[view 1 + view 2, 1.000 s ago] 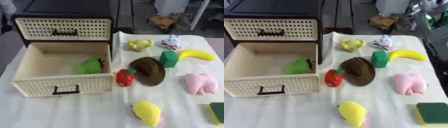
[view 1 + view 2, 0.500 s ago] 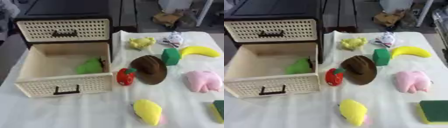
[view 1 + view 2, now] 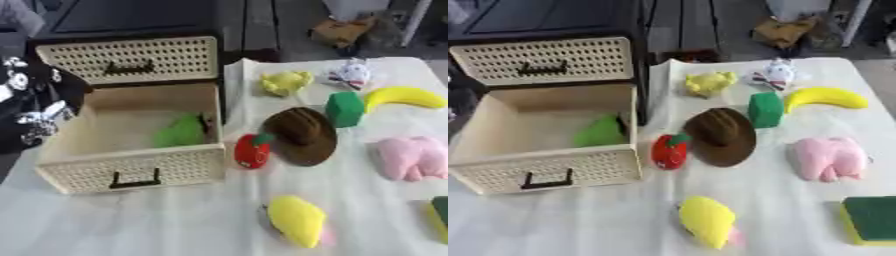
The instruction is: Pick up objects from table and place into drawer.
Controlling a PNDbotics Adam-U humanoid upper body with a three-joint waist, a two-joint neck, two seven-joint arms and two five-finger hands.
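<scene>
- Nearest on the white tabletop (image 3: 579, 225) lie a yellow plush toy (image 3: 707, 220) and, at the right edge, a green and yellow sponge (image 3: 871, 218).
- The open drawer (image 3: 546, 170) sits at left, holding a green object (image 3: 600, 132).
- Just beside it stands a red apple toy (image 3: 668, 150), touching a brown hat (image 3: 721, 136); a pink plush (image 3: 828, 158) lies right.
- Farther: a green block (image 3: 765, 109), banana (image 3: 824, 97), a smaller yellow toy (image 3: 709, 83), a white toy (image 3: 773, 74).
- A black-and-silver left hand (image 3: 35, 107) shows at the left edge; its fingers cannot be made out.

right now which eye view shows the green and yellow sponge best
The right eye view. There the sponge shows nearly whole at the lower right, green top and yellow side, cut only slightly by the picture's edge. The left eye view catches only a sliver of it at the right edge.
</scene>
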